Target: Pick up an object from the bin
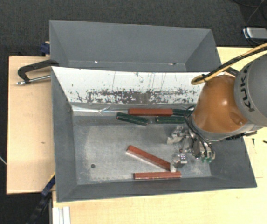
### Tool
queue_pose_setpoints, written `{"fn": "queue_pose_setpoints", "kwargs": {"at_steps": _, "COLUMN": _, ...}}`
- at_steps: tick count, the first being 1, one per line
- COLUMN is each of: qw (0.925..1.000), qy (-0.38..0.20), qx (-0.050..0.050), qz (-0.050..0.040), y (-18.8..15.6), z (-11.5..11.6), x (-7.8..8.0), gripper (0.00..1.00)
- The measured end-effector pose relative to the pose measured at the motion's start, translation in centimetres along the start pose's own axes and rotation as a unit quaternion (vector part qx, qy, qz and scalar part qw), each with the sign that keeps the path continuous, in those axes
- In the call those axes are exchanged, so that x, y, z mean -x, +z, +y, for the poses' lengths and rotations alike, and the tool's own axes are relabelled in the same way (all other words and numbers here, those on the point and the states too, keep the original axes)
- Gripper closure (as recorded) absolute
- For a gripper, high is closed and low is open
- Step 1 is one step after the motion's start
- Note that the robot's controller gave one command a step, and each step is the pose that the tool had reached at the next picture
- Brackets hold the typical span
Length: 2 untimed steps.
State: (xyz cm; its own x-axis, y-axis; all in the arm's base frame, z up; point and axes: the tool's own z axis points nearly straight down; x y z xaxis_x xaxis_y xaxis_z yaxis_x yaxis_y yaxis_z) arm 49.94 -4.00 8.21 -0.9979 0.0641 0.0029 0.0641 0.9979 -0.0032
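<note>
Altogether, the bin held six bars, three brown and three green. The pincer hung low over the right end of the slanted brown bar, whose long axis ran from that end away to the pincer's left and toward the back. A second brown bar lay level just in front of the pincer, while the third brown bar and all three green bars lay well behind it by the back wall. Whether the pincer was open or closed could not be told.
</note>
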Motion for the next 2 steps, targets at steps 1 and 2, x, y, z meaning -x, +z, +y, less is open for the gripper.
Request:
{"fn": "queue_pose_setpoints", "kwargs": {"at_steps": 1, "qw": 1.0, "qy": 0.001, "qx": 0.0, "qz": -0.0094, "y": -0.08, "z": -0.01, "x": 0.4, "gripper": 0.0}}
{"fn": "queue_pose_setpoints", "kwargs": {"at_steps": 2, "qw": 1.0, "qy": 0.001, "qx": 0.0, "qz": -0.0092, "y": -0.06, "z": 0.0, "x": 0.4, "gripper": 0.0}}
